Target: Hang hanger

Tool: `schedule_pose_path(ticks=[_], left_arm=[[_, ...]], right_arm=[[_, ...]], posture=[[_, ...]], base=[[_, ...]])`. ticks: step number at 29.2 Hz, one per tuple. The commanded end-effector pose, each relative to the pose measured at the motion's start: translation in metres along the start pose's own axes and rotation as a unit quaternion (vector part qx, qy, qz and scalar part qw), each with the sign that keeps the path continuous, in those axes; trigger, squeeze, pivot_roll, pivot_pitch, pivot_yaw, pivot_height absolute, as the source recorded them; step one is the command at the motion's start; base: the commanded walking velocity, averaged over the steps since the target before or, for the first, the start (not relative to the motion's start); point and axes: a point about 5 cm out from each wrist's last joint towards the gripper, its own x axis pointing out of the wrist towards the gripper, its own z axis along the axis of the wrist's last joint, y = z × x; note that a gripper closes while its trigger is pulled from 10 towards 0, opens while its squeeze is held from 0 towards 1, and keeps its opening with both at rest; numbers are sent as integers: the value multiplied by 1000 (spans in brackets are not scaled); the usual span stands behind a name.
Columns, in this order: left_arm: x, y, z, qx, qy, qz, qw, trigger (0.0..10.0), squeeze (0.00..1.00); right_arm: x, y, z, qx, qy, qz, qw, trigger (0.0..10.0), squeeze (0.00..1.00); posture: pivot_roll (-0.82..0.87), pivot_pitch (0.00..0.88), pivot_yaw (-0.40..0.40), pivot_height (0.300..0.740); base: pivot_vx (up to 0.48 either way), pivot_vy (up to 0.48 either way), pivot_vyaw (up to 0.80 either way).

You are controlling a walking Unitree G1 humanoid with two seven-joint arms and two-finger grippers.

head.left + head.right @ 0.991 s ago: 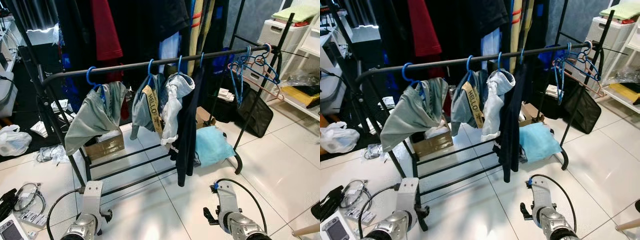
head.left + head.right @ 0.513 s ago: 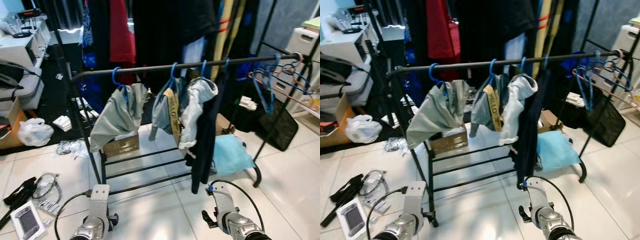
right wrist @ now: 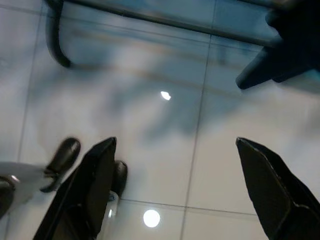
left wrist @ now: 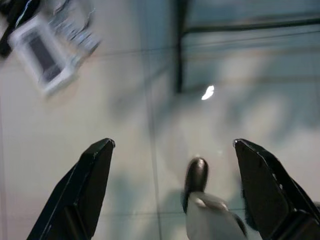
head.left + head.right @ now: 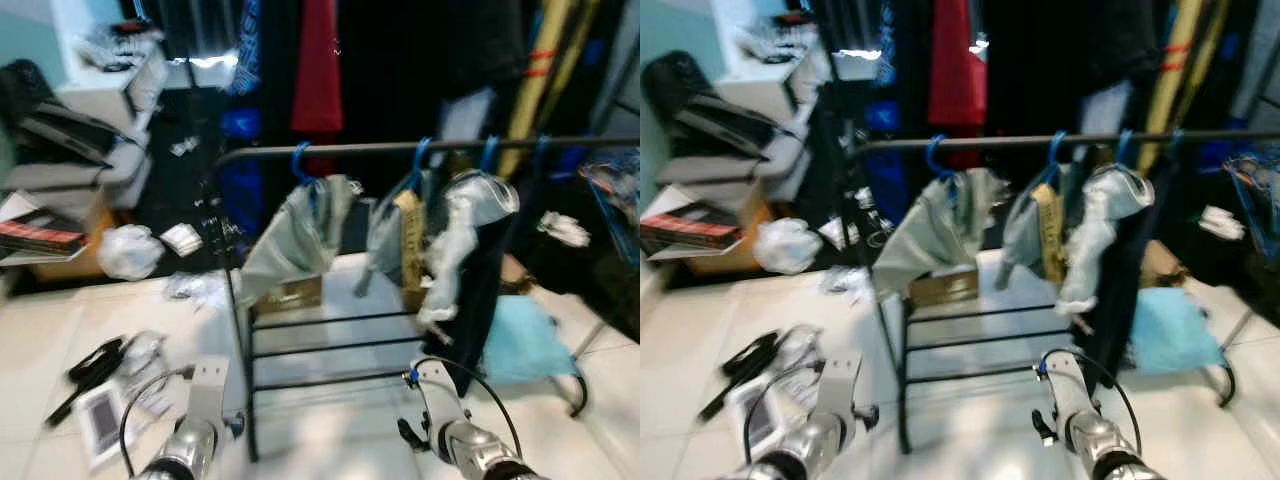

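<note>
A black clothes rack rail (image 5: 400,148) runs across the middle of a blurred head view. Blue hangers (image 5: 300,160) hang on it with a grey garment (image 5: 295,235), a pale shirt (image 5: 460,230) and a dark garment. Bare blue hangers (image 5: 610,180) sit at the rail's far right end. My left arm (image 5: 195,420) and right arm (image 5: 445,420) hang low in front of the rack. Over white floor tiles, my left gripper (image 4: 172,144) is open and holds nothing. My right gripper (image 3: 175,141) is also open over the tiles, near the rack's foot (image 3: 55,45).
On the floor to the left lie a handheld device (image 5: 100,425), black cables (image 5: 95,365) and a white bag (image 5: 128,250). A cardboard box (image 5: 290,293) and a light blue cloth (image 5: 520,340) sit under the rack. A cluttered white desk stands far left.
The camera has swung left, so the rack sits further right in the picture and more of the cluttered left side shows. The picture is blurred. Both arms still hang low.
</note>
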Motion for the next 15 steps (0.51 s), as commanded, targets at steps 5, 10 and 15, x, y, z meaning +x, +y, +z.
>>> schedule_pose_path(ticks=[5, 10, 15], left_arm=[[-1, 4, -8, -2, 11, 1, 1000, 10000, 0], [-1, 5, -8, 5, 13, -3, 1000, 10000, 0], [-1, 6, -8, 6, 12, -4, 1000, 10000, 0]], right_arm=[[1, 5, -1, -1, 3, 4, 1000, 10000, 0], [1, 6, 0, 1, 2, 2, 1000, 10000, 0], [1, 6, 2, 0, -2, 1, 1000, 10000, 0]], posture=[[12, 0, -24, 740], [2, 0, 1, 740], [7, 0, 6, 740]], base=[[0, -141, 0], [0, -400, 0], [0, -409, 0]])
